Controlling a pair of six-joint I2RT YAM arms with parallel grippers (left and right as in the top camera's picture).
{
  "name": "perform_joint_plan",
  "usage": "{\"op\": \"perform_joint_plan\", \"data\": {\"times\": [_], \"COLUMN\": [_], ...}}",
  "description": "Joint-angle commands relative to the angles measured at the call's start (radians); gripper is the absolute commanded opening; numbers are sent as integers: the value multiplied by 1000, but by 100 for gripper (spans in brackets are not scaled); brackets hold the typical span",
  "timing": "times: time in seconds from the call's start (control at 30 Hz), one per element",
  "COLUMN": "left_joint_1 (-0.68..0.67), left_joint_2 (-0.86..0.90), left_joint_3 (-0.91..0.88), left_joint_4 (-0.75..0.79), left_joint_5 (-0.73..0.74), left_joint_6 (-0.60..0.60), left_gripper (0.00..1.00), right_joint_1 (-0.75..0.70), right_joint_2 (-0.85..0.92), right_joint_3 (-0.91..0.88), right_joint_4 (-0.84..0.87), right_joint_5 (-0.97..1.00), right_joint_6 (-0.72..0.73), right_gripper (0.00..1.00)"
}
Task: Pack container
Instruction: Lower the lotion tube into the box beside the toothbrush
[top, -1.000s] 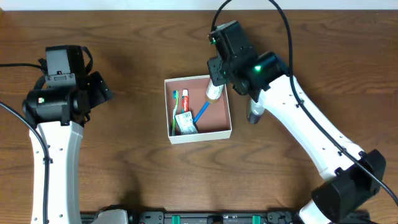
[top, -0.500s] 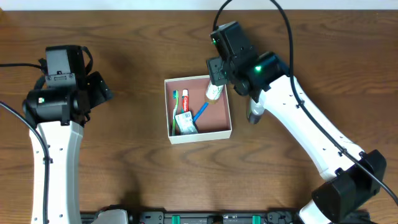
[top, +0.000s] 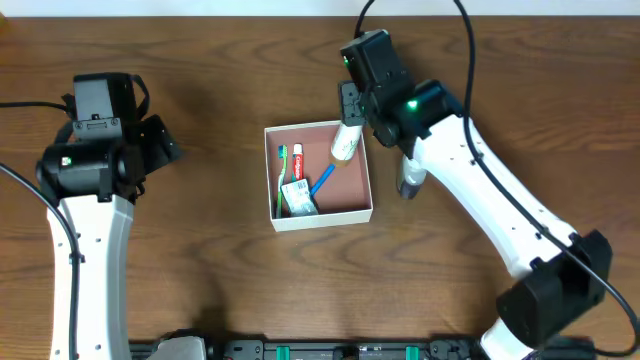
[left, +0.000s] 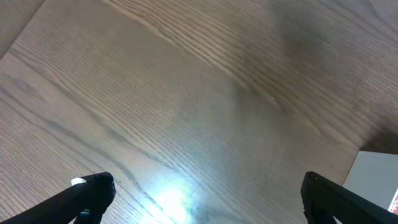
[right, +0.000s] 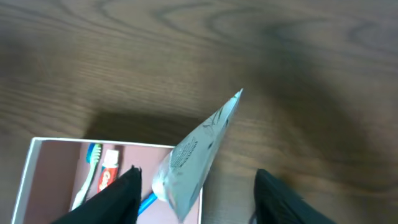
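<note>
The right jaws still hang over the container's far right corner, barely moved from 1 second ago. The white tube (top: 346, 143) leans on the container's far right corner, cap end down inside, crimped tail poking up and out over the rim. In the right wrist view the right jaws stand wide apart on either side of the tube with space to each finger, gripping nothing.

That reads as a release just made. The tube is only loosely packed: it is propped on the wall, not lying flat, and could tip either way.

The container sits on the tabletop (top: 200, 260) between the 2 arms. Along its left wall lie a green toothbrush (top: 282, 165) and a red-and-white toothpaste (top: 298, 160). A blue toothbrush (top: 322, 180) slants toward its middle.

Just right of the container, under the right arm (top: 470, 175), lies a small grey item (top: 410, 183) I cannot identify, probably the next to pack.

The left jaws, well left of the container, gape empty.
</note>
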Motion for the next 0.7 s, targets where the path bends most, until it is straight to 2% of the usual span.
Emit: {"op": "perform_joint_plan", "data": {"times": [0.0,0.07,0.17,0.3,0.37,0.53,0.67], "left_joint_1": [5,5,5,5,5,5,5], "left_joint_2": [2,2,2,2,2,2,2], "left_joint_3": [3,3,3,3,3,3,3], "left_joint_4": [-3,-3,-3,-3,-3,-3,-3], "left_joint_5": [-9,-9,-9,-9,-9,-9,-9], "left_joint_6": [9,9,9,9,9,9,9], "left_gripper": [98,98,98,98,98,98,98], "right_joint_1": [-2,-3,-3,-3,-1,3,32], "right_joint_2": [33,39,42,42,42,36,-9], "right_joint_3": [23,23,23,23,23,24,24], "right_joint_4": [-2,3,15,19,20,23,12], "right_joint_5": [6,6,6,6,7,6,7], "right_joint_6": [21,21,21,21,15,-17,-106], "right_gripper": [55,52,35,8,1,1,1]}}
